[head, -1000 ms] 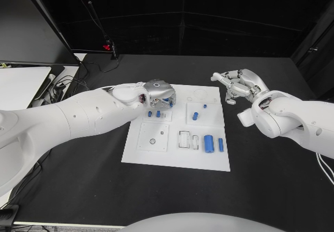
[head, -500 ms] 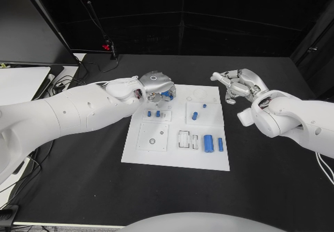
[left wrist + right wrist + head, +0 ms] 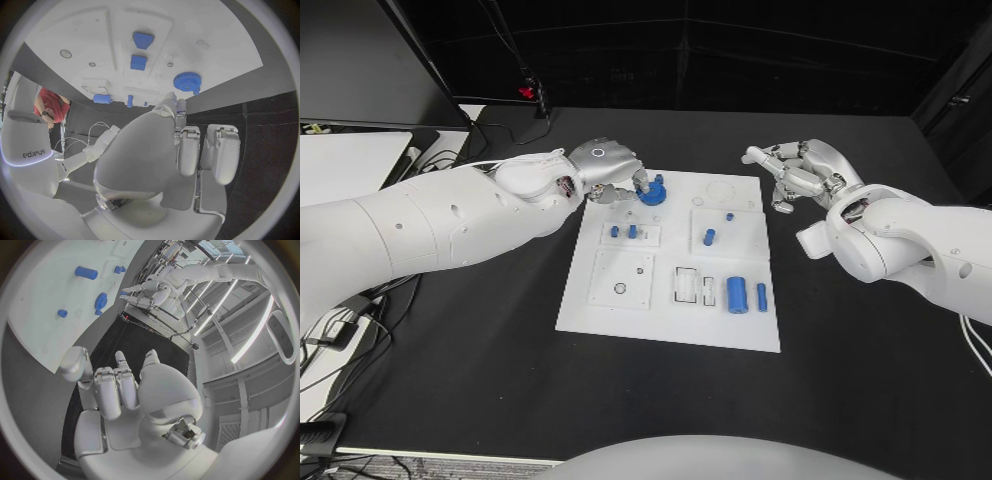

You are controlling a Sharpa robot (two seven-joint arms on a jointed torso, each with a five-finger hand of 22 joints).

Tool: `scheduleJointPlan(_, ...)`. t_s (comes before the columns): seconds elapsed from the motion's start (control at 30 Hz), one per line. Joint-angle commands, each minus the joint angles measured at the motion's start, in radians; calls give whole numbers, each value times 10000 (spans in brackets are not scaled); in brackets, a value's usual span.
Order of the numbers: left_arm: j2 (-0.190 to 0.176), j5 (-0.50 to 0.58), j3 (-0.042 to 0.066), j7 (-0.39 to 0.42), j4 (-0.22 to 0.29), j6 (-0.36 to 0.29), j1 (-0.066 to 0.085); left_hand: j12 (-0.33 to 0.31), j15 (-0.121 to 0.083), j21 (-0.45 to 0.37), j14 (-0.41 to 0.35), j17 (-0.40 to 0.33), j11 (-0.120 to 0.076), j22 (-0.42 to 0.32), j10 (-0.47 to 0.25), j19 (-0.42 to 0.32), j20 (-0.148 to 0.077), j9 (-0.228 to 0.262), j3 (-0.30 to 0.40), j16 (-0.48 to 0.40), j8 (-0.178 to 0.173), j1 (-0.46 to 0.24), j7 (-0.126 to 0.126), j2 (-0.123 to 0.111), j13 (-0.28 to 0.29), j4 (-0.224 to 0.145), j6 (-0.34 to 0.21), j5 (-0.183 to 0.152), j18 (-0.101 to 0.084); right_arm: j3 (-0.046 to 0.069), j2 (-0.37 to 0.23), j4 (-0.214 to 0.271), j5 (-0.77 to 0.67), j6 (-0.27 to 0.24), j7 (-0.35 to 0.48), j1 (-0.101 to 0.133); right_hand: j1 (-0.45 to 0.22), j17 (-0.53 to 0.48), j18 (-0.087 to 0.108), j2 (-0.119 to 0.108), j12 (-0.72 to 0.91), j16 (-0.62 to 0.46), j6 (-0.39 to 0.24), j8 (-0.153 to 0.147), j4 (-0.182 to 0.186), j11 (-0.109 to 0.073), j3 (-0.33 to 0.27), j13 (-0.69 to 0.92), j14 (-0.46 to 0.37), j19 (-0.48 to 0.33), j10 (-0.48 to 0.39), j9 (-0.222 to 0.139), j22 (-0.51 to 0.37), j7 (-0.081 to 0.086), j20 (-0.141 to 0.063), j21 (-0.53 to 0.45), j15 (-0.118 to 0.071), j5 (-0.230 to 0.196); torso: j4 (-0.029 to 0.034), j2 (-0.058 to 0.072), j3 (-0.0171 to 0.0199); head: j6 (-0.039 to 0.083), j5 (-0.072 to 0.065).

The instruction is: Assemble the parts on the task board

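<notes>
Left hand (image 3: 606,168) has drawn back toward the far left corner of the task board (image 3: 668,320), fingers apart and holding nothing; a second ago it covered the blue gear (image 3: 652,190), which now sits exposed near that corner, seemingly placed. Right hand (image 3: 798,172) hovers beside the board's far right corner, fingers loosely spread, empty. "Sharpa" is printed on the left arm (image 3: 36,153).

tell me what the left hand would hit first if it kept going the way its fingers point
Probably the blue gear-like part on the task board: the left hand has its fingers aimed at it, tips close beside it. Whether they already touch it is unclear.
</notes>
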Motion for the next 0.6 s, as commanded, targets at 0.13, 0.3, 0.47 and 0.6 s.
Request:
scheduleJointPlan(0.13, -268, -26, 7, -264, 226, 311, 36, -127, 0, 32, 1069, 2635, 46, 2634, 37, 1043, -62, 78, 76, 9, -9, -108, 133, 18, -18, 8, 133, 62, -67, 4, 14, -23, 21, 97, 54, 11, 104, 2631, 132, 7, -55, 25, -47, 66, 19, -63, -60, 1832, 1040, -65, 257, -6, 840, 8, 10, -52, -84, -61, -12, -9, -6, -28, 58)
scheduleJointPlan(0.3, -409, -25, 6, -310, 311, 532, 39, -183, 5, 32, 1069, 2635, 54, 2634, 21, 1043, -59, 71, 96, 9, -34, -138, 138, 8, -18, 9, 108, 61, -67, 4, 10, -36, 21, 106, 55, 8, 104, 2631, 132, 7, -55, 25, -47, 66, 19, -63, -60, 1832, 1040, -65, 257, -6, 840, 8, 10, -52, -84, -61, -38, 1, -8, -36, 93)
scheduleJointPlan(0.47, -454, -24, 6, -316, 318, 740, 36, -200, 6, 32, 1069, 2635, 56, 2634, 18, 1043, -58, 70, 102, 9, -40, -151, 139, 6, -17, 10, 103, 61, -67, 3, -8, -49, 21, 100, 51, 6, 108, 2631, 133, 7, -54, 25, -49, 67, 16, -61, -62, 1833, 1040, -66, 259, -7, 837, 10, 10, -60, -84, -54, -43, 1, -8, -48, 85)
scheduleJointPlan(0.6, -462, -24, 5, -309, 291, 861, 19, -209, 7, 32, 1069, 2635, 57, 2634, 17, 1043, -57, 69, 105, 9, -44, -157, 139, 5, -17, 10, 100, 61, -67, 3, -3, -69, 21, 101, 59, 5, 108, 2631, 133, 7, -54, 25, -49, 67, 16, -61, -62, 1833, 1040, -66, 259, -7, 837, 10, 10, -60, -84, -54, -54, 4, -8, -62, 88)
